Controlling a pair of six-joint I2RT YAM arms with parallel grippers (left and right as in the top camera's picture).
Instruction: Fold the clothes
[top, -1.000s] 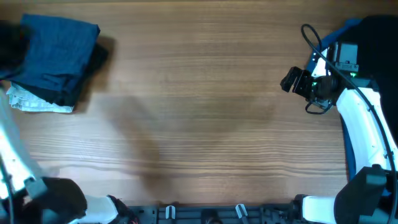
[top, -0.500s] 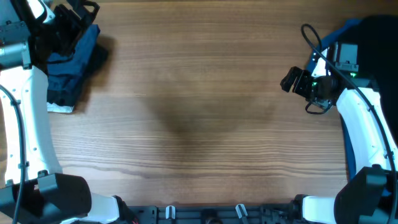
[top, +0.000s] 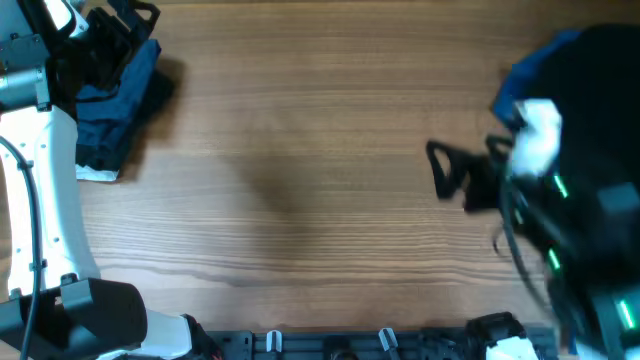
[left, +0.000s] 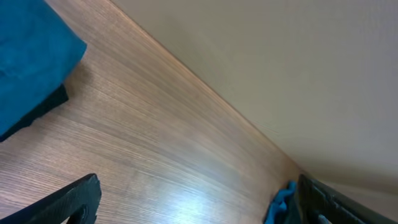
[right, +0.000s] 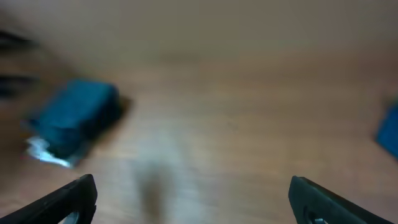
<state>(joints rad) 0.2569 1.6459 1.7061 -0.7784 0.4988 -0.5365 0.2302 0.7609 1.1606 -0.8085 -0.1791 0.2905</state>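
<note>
Wood-grain table (top: 320, 120) carries a folded stack of dark blue clothes (top: 105, 130) at its far left corner. The stack's long axis runs near to far, its far end tipped slightly right, and a white garment (top: 98, 174) pokes out beneath. The left gripper (top: 122, 30) hovers over the stack's far end, jaws wide apart. The right gripper (top: 445, 170), blurred, hangs right of centre, jaws also apart.

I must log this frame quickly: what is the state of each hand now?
Black two-finger left hand: open, holding nothing.
Black two-finger right hand: open, holding nothing, though the view is blurred.
</note>
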